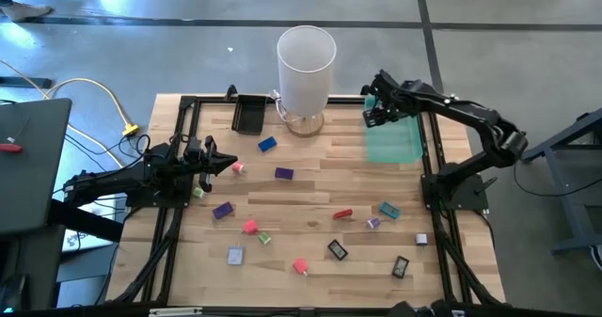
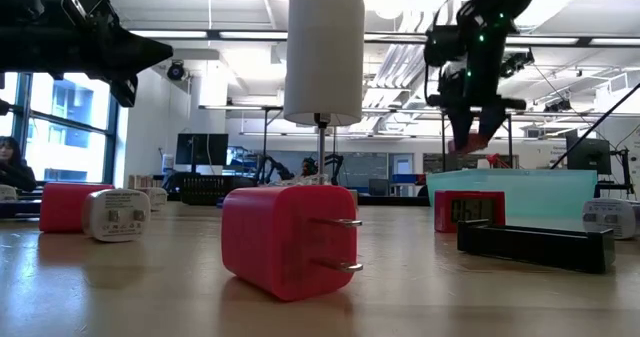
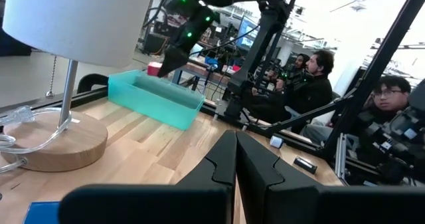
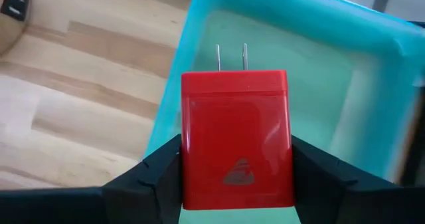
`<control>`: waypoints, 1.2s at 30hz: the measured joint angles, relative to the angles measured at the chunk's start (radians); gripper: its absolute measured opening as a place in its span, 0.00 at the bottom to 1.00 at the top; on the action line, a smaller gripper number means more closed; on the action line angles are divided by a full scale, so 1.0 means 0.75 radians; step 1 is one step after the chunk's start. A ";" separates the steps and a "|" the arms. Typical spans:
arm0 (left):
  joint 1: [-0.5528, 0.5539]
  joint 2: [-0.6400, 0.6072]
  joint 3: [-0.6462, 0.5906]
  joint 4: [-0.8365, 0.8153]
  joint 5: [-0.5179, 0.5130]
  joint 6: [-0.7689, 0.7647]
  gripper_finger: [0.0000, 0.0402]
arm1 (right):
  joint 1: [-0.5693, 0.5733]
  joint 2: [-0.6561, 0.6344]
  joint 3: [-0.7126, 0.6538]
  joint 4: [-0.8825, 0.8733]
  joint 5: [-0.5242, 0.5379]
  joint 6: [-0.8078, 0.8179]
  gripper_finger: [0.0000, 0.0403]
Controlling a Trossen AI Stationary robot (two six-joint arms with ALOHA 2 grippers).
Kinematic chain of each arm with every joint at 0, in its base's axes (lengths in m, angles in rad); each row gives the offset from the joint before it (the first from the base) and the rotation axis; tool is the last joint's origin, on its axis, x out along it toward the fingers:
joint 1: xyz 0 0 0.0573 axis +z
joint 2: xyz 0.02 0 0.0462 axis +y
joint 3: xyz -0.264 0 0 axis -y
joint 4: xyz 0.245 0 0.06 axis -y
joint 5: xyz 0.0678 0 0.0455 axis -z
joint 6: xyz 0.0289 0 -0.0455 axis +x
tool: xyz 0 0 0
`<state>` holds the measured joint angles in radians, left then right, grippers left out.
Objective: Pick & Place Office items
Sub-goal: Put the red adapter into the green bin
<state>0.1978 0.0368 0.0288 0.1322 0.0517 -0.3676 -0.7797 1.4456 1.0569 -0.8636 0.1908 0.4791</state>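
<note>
Right pincer (image 4: 236, 159) pinching red plug block (image 4: 236, 137), prongs pointing away, held in the air above teal tray (image 4: 372, 58). Left pincer (image 1: 229, 166) pressed together, empty, hovering over counter (image 1: 310, 204) beside small pink piece (image 1: 239, 167). Other office items scattered across counter.

Both arms are built of dark, near-black links joined by rounded joint housings. The left arm (image 1: 113, 181) ends in a left gripper (image 1: 224, 165) with two flat, angular black fingers (image 3: 222, 167) whose inner edges are straight and bevelled. The right arm (image 1: 470, 119) carries a right gripper (image 1: 376, 110) of the same matte black; its fingers (image 4: 156, 174) are broad, with chamfered faces. Small green indicator lights (image 3: 192, 14) glow on the right arm's wrist housing.
</note>
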 joint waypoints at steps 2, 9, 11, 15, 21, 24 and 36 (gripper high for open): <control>-0.001 -0.001 0.000 -0.001 0.000 0.000 0.00 | -0.017 0.000 -0.049 0.072 0.000 -0.002 0.49; 0.000 0.000 0.000 -0.002 0.000 0.000 0.00 | -0.088 0.000 -0.176 0.276 -0.010 0.014 0.51; 0.000 0.000 0.000 -0.003 0.000 0.000 0.00 | -0.105 0.001 -0.213 0.346 -0.027 0.010 0.51; 0.000 0.000 0.000 -0.003 -0.001 0.001 0.00 | -0.135 0.001 -0.279 0.455 -0.053 0.002 0.49; -0.001 0.000 0.000 -0.003 -0.001 0.001 0.00 | -0.151 0.033 -0.326 0.534 -0.046 0.003 0.52; 0.000 0.000 0.000 -0.003 -0.001 0.001 0.00 | -0.151 0.095 -0.328 0.554 -0.046 0.003 0.51; -0.001 0.000 0.000 -0.002 -0.001 0.001 0.00 | -0.150 0.220 -0.328 0.688 -0.045 0.019 0.55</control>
<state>0.1974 0.0368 0.0288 0.1303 0.0509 -0.3668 -0.8921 1.6104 0.8112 -0.3477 0.1573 0.4934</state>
